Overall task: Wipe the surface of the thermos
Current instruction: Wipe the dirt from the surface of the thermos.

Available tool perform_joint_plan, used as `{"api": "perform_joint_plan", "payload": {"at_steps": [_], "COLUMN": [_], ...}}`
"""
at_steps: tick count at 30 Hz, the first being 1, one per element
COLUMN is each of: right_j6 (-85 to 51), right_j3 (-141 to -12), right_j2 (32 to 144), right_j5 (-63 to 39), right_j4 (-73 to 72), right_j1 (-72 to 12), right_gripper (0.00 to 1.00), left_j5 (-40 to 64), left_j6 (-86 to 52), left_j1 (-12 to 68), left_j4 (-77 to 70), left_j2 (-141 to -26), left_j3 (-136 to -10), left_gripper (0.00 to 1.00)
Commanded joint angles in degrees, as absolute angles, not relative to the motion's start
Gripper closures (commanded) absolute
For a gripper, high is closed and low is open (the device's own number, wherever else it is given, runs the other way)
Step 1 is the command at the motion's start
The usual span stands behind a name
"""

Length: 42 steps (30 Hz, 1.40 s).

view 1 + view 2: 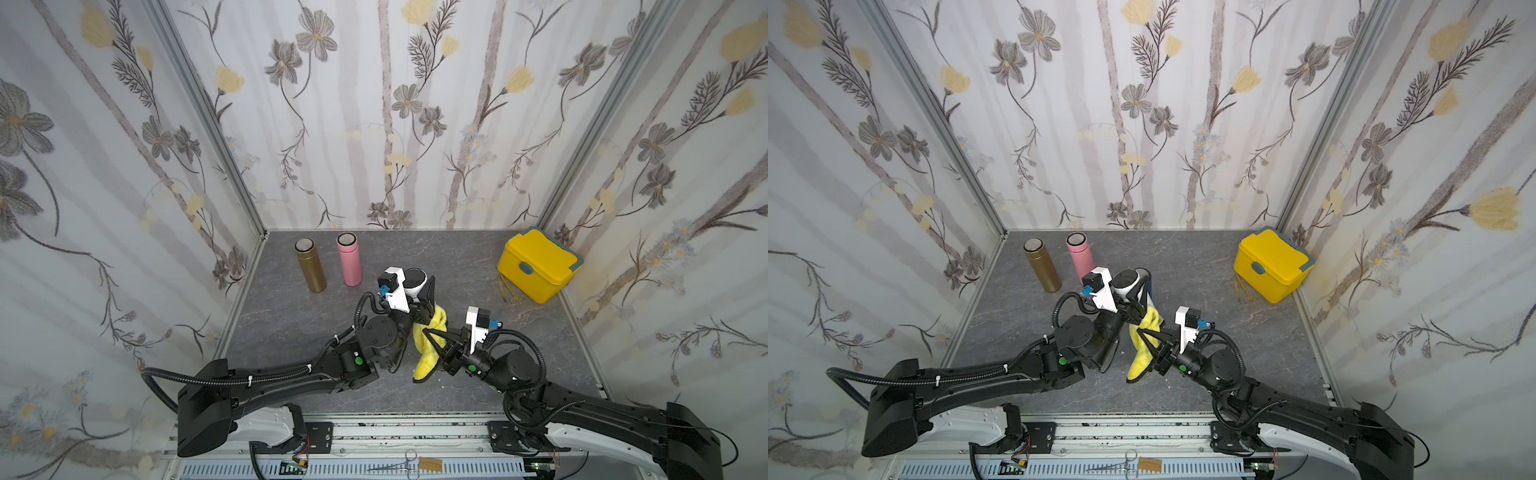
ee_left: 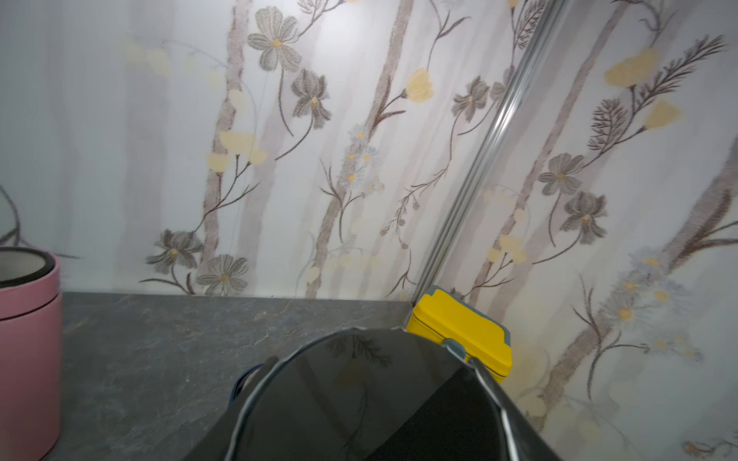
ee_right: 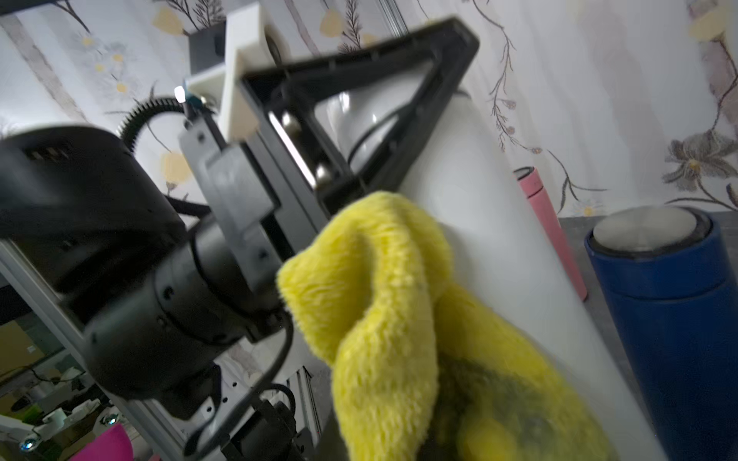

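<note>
A white thermos (image 3: 479, 223) with a black lid (image 1: 415, 279) stands tilted above the middle of the grey tabletop. My left gripper (image 1: 415, 287) is shut on its upper part, and in the left wrist view the lid (image 2: 359, 399) fills the space between the fingers (image 2: 491, 383). My right gripper (image 1: 432, 336) is shut on a fluffy yellow cloth (image 1: 428, 340). In the right wrist view the cloth (image 3: 399, 299) lies against the thermos's side, just below the left gripper's finger (image 3: 359, 99), and hides my right jaws.
A gold thermos (image 1: 311, 266) and a pink thermos (image 1: 349, 259) stand at the back left. A blue thermos (image 3: 671, 319) stands just behind the white one. A yellow lidded box (image 1: 536, 262) sits in the back right corner, with thin metal tweezers (image 1: 509, 291) beside it.
</note>
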State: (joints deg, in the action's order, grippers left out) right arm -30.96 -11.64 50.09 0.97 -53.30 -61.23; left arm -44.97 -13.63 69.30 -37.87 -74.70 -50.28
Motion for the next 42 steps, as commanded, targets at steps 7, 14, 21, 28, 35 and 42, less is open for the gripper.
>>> {"api": "perform_joint_plan", "payload": {"at_steps": [7, 14, 21, 28, 35, 42], "right_j6": [-30.5, -30.5, -34.1, -31.2, -30.3, -32.5], "right_j3": [-11.0, -16.0, -6.6, -8.4, -16.4, -7.0], "right_j2": [53.1, 51.3, 52.9, 48.5, 57.7, 58.8], "right_j5": [6.8, 15.8, 21.8, 25.8, 25.9, 32.1], "right_j4": [-57.6, -56.0, -62.0, -58.4, -63.5, -69.8], "right_j1": [-62.9, -63.0, -63.5, -65.4, -66.1, -66.2], "right_gripper": [1.0, 1.0, 1.0, 1.0, 1.0, 1.0], "left_j5": [-68.0, -69.5, -71.3, -69.2, -68.5, -69.4], "left_j6": [-48.8, -71.4, -91.0, -105.0, -108.0, -107.5], "left_j1": [71.2, 71.3, 71.2, 71.5, 72.0, 72.0], "left_j4": [5.7, 28.9, 51.7, 71.7, 79.1, 79.1], "left_j2": [-85.8, -91.3, -96.9, -104.5, -110.8, -109.5], "left_j3": [-73.1, -83.8, -93.9, -106.7, -116.8, -117.9], "left_gripper": [1.0, 1.0, 1.0, 1.0, 1.0, 1.0]}}
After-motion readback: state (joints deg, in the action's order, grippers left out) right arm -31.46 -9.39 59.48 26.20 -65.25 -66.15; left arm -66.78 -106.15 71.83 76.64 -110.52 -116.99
